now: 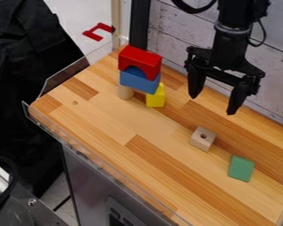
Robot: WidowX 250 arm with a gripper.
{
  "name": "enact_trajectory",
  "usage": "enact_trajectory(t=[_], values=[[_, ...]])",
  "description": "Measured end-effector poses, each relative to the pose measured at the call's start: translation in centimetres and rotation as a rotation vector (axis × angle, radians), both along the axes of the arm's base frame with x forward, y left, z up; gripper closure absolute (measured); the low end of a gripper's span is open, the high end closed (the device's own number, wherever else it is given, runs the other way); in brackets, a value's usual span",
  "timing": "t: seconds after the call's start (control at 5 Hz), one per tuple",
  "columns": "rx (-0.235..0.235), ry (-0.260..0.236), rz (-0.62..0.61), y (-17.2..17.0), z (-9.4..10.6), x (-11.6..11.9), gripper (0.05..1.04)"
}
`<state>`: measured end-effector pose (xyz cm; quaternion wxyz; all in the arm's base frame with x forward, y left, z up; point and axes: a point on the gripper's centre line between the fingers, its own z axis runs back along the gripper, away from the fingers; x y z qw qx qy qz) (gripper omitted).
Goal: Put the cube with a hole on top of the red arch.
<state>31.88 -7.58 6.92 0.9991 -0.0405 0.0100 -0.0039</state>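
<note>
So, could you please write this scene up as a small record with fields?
stack base: pale wooden cylinder and yellow block, side by side
stack middle: blue block
stack top: red arch, opening downward
cube: pale wooden cube with a round hole, on the wooden tabletop, apart from the stack
near the cube: green rectangular block
gripper: black two-finger gripper, above the tabletop, fingers open and empty
task state: cube not on the arch

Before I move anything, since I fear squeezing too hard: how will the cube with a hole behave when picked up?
The cube with a hole looks wooden, so probably stiff and fairly light. Its flat faces should resist rolling.
</note>
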Motion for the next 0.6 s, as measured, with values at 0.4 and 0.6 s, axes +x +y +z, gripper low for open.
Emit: enact_trajectory(t=[0.4, 0.6], values=[[0.014, 0.070, 0.049, 0.2, -2.5, -0.9, 0.084], [-0.017, 0.117, 0.096, -0.4, -3.9, -1.7, 0.084]])
